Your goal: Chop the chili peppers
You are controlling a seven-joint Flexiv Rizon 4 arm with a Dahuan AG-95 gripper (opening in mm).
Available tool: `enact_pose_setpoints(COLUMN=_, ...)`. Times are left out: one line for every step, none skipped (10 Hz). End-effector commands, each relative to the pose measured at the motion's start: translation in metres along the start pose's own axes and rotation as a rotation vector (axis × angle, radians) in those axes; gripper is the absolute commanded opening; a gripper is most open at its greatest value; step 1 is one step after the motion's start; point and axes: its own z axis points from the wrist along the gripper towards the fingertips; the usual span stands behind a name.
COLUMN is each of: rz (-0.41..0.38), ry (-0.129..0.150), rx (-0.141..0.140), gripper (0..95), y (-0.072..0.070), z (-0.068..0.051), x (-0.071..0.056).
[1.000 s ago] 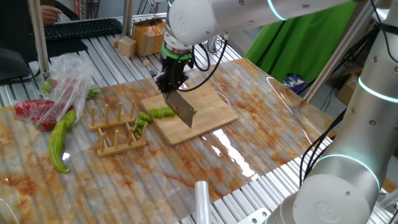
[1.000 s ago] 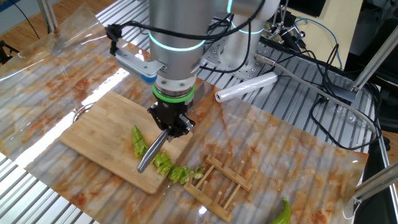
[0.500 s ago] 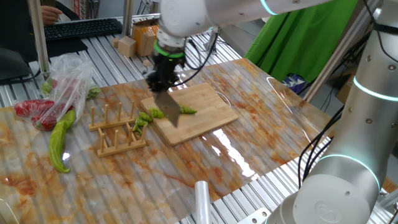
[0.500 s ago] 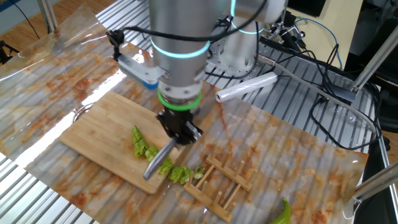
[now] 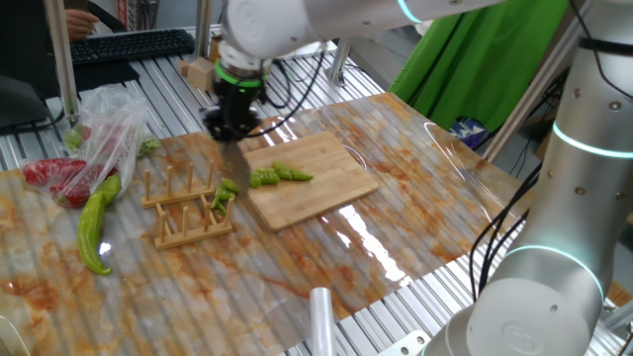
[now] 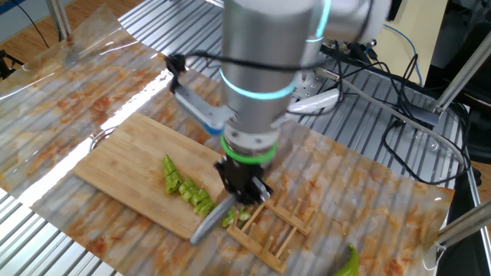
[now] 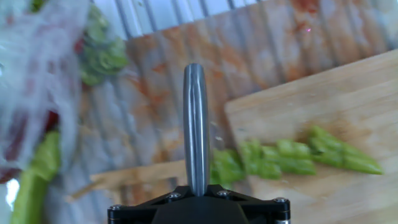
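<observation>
The end effector (image 6: 241, 193) is clamped on the handle of a knife (image 6: 214, 221), whose blade slants down past the edge of the bamboo cutting board (image 5: 321, 188) toward the wooden rack (image 5: 183, 210) beside it. The chili peppers (image 5: 277, 175) lie as a row of cut green chunks on the board, at the edge nearest the rack, with a few pieces (image 5: 224, 194) spilled off the board and resting against the rack's base. From the hand view the blade shows edge-on, hanging at the board's edge, right beside the chunks. These pieces are probably light, thin-walled and glossy (so likely slippery), and they would tend to roll or skid under a pressing blade rather than stay put; a straight downward cut across a chunk's middle looks safer than a sliding one. Nothing pins them, so the knife edge is the only hold available. Off toward the bench's far corner lie a paler curved pepper (image 5: 95, 222) and a plastic bag (image 5: 94, 138) of red peppers.
</observation>
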Motion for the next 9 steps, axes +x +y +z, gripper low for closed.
enact_pose_setpoints(rz=-0.011, ry=-0.014, rx=-0.004, gripper=0.0, y=0.005, z=0.000, x=-0.002)
enact_pose_setpoints(rz=-0.028, ry=-0.032, rx=0.001, gripper=0.0, y=0.010, z=0.005, x=-0.004)
enact_pose_setpoints(rz=-0.034, ry=-0.044, rx=-0.001, gripper=0.0, y=0.013, z=0.009, x=-0.004)
enact_pose_setpoints(rz=-0.040, ry=-0.052, rx=0.001, gripper=0.0, y=0.014, z=0.014, x=-0.004)
enact_pose_setpoints(rz=-0.043, ry=-0.061, rx=0.002, gripper=0.0, y=0.016, z=0.020, x=-0.005)
enact_pose_setpoints(rz=-0.059, ry=-0.068, rx=0.017, gripper=0.0, y=0.017, z=0.025, x=-0.006)
enact_pose_setpoints(rz=-0.062, ry=-0.073, rx=0.022, gripper=0.0, y=0.017, z=0.029, x=-0.006)
enact_pose_setpoints(rz=-0.062, ry=-0.078, rx=0.020, gripper=0.0, y=0.018, z=0.034, x=-0.007)
enact_pose_setpoints(rz=-0.060, ry=-0.087, rx=0.019, gripper=0.0, y=0.018, z=0.040, x=-0.008)
